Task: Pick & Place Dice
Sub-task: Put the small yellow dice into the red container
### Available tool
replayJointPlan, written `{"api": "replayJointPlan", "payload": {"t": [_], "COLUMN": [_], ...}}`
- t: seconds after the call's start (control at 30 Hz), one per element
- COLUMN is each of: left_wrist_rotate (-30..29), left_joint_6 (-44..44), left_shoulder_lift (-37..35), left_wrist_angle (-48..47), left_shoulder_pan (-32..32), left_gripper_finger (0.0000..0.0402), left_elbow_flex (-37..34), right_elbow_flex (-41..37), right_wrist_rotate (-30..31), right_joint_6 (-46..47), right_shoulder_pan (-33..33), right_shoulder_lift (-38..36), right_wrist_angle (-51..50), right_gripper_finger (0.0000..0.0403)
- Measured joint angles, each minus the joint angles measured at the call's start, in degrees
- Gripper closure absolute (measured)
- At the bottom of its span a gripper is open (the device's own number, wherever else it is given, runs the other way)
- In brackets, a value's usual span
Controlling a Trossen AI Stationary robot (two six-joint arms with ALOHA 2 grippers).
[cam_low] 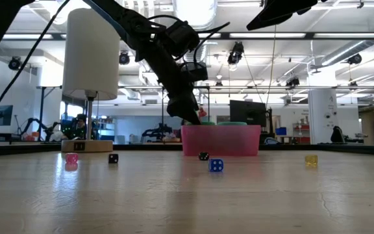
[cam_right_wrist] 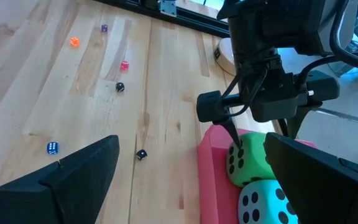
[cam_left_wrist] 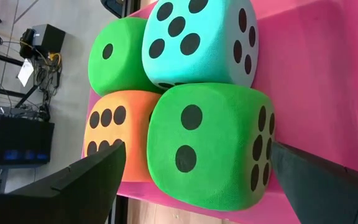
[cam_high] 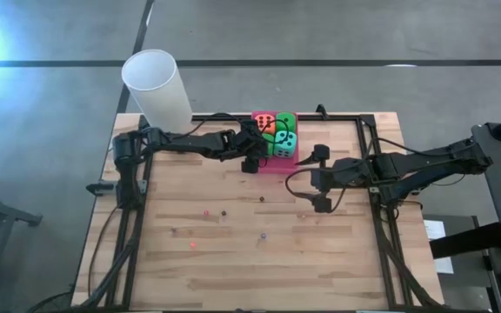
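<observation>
Four foam dice packed in the pink tray, both grippers wide open and empty

Dice sit 2x2 in the pink tray [cam_high: 274, 165] at top centre of the high view: orange die [cam_left_wrist: 107, 140], teal die [cam_left_wrist: 197, 40], near green die [cam_left_wrist: 213, 146], far green die [cam_left_wrist: 117, 56]. Left gripper [cam_high: 252, 159] hovers at the tray's left edge, its fingers straddling the near green die in its wrist view without touching; right gripper [cam_high: 317, 180] waits just right of the tray. Dice look light, soft, squashy and grippy; I'd squeeze flat opposite faces, not corners. Tight packing leaves little finger room between neighbours. Tiny dice [cam_right_wrist: 53, 148] scattered mid-table, white cylinder [cam_high: 157, 89] upper left, both clear of the work
</observation>
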Motion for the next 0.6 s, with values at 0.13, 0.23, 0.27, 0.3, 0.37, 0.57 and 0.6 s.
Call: {"api": "replayJointPlan", "payload": {"t": [0.13, 0.23, 0.27, 0.3, 0.37, 0.57, 0.6], "left_wrist_rotate": [0.0, 0.0, 0.0, 0.0, 0.0, -0.2, -0.2], "left_joint_6": [0.0, 0.0, 0.0, 0.0, 0.0, 0.0, 0.0], "left_shoulder_lift": [0.0, 0.0, 0.0, 0.0, 0.0, -1.1, -1.4], "left_wrist_angle": [0.0, 0.0, 0.0, 0.0, 0.0, 0.0, 0.0], "left_shoulder_pan": [0.0, 0.0, 0.0, 0.0, 0.0, 0.0, 0.0], "left_gripper_finger": [0.0003, 0.0006, 0.0006, 0.0006, 0.0006, 0.0003, 0.0003], "left_elbow_flex": [0.0, 0.0, 0.0, 0.0, 0.0, 0.0, 0.0], "right_elbow_flex": [0.0, 0.0, 0.0, 0.0, 0.0, 0.0, 0.0], "right_wrist_rotate": [0.0, 0.0, 0.0, 0.0, 0.0, 0.0, 0.0], "right_joint_6": [0.0, 0.0, 0.0, 0.0, 0.0, 0.3, 0.3], "right_shoulder_pan": [0.0, 0.0, 0.0, 0.0, 0.0, 0.0, 0.0], "right_shoulder_lift": [0.0, 0.0, 0.0, 0.0, 0.0, 0.0, 0.0], "right_wrist_angle": [0.0, 0.0, 0.0, 0.0, 0.0, 0.0, 0.0], "right_gripper_finger": [0.0003, 0.0003, 0.0003, 0.0003, 0.0003, 0.0003, 0.0003]}}
